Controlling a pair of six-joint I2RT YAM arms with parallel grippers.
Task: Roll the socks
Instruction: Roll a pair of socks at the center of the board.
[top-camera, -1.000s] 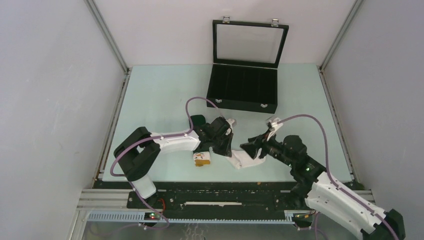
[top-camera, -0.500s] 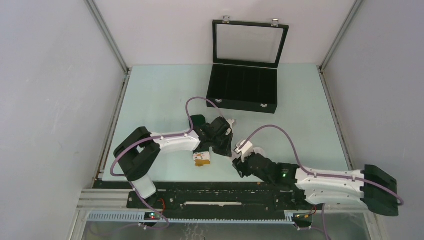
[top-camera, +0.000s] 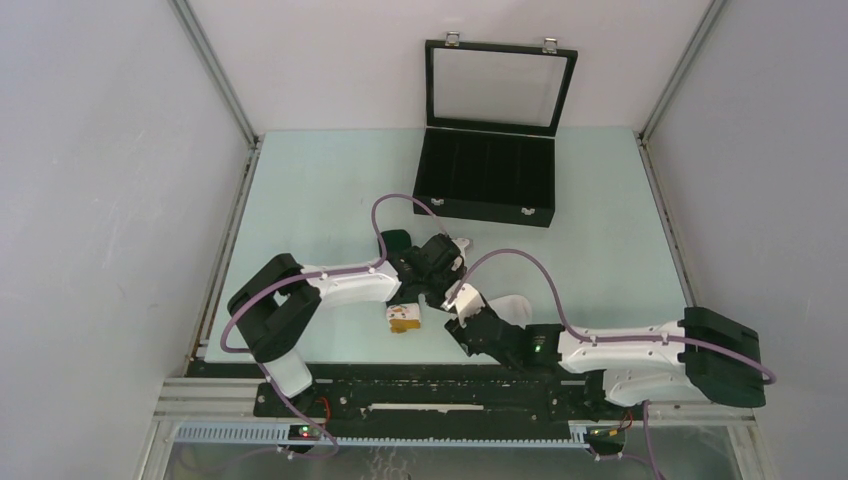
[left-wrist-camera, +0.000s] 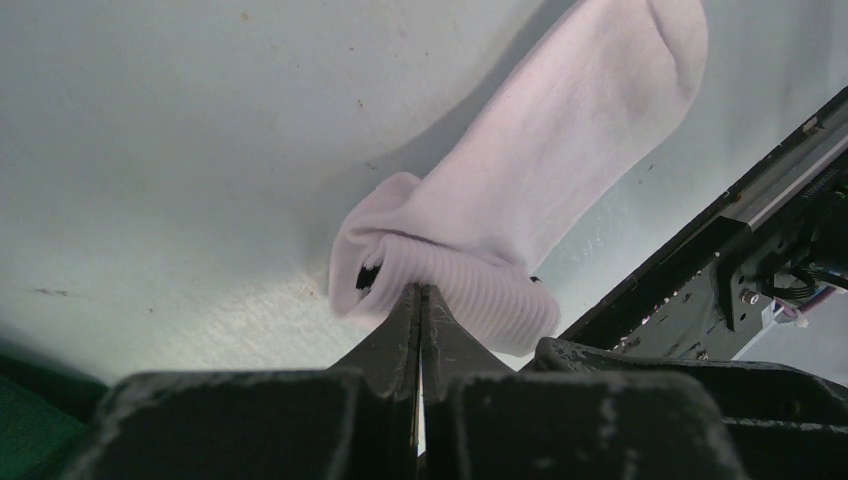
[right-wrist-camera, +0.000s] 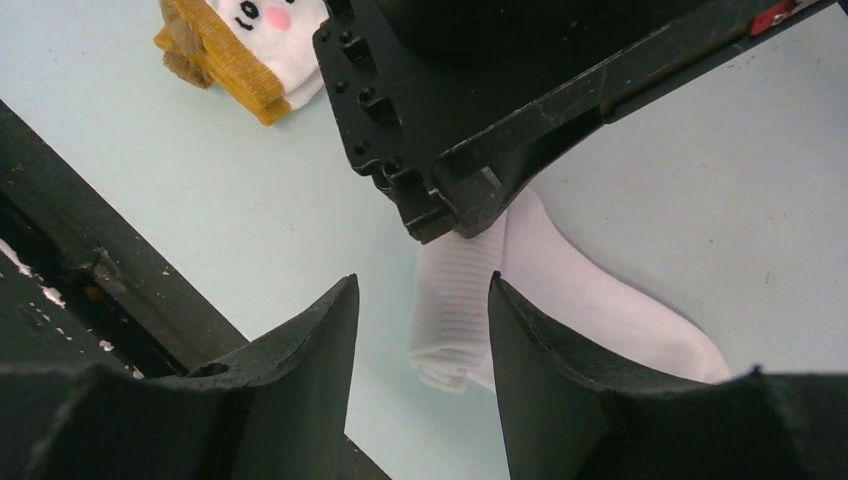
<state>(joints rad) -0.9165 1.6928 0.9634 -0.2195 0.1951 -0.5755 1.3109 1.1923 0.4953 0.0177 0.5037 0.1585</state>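
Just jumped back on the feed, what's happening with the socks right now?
The left gripper is shut on the ribbed cuff of the white sock, which lies stretched out on the table. The right gripper hangs open over that same cuff, gripping nothing. The orange-and-white sock sits bunched up nearby, apart from both grippers. The white sock is not yet rolled.

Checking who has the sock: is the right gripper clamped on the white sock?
No, the right gripper stands open over the white sock; the left gripper pinches its cuff.
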